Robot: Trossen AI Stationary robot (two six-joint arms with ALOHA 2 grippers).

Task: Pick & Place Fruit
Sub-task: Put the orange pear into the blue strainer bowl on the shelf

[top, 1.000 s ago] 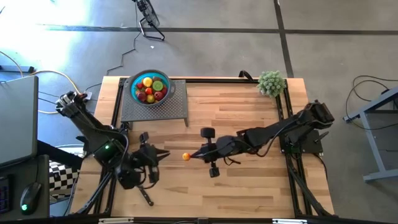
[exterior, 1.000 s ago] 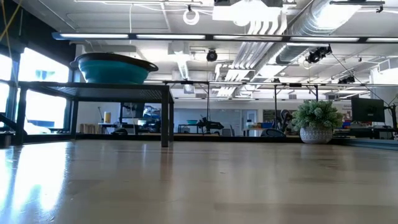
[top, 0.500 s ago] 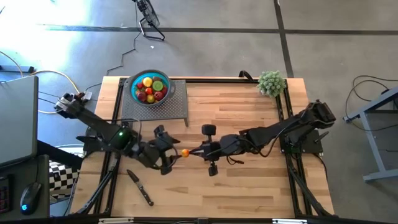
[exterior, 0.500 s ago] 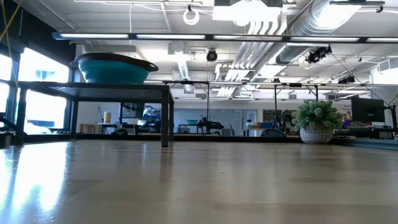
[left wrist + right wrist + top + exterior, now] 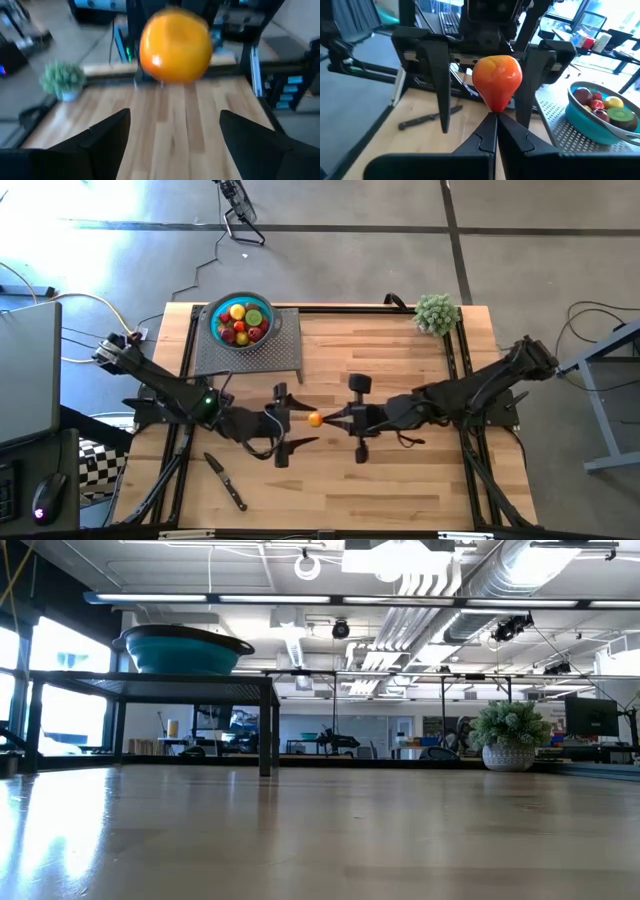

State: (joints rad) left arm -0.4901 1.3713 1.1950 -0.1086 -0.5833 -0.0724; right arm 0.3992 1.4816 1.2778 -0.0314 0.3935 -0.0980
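A small orange fruit (image 5: 315, 419) hangs in the air over the middle of the table, at the tip of my right gripper (image 5: 333, 420), which is shut on it. My left gripper (image 5: 294, 421) faces it from the table's left, open. Its two fingers (image 5: 438, 85) stand on either side of the fruit (image 5: 175, 46) without touching it. Several more fruits lie in the teal bowl (image 5: 243, 323), which rests on a grey mesh stand (image 5: 250, 358) at the far left. My right gripper pinches the fruit's narrow end (image 5: 496, 108) between the free ends of its two shut fingers. The fingers come level from the table's right. The rest of the fruit sticks out beyond the fingertips, lifted clear of the table.
A black-handled knife (image 5: 224, 480) lies on the table near the front left. A fuzzy green plant (image 5: 436, 312) stands at the far right corner. Bare wood lies between the stand and the plant and along the near edge.
My left gripper has swung up from over the knife toward the table's right, to the fruit, and has opened. My right gripper has drawn back a little toward the table's right and far edge, carrying the fruit with it.
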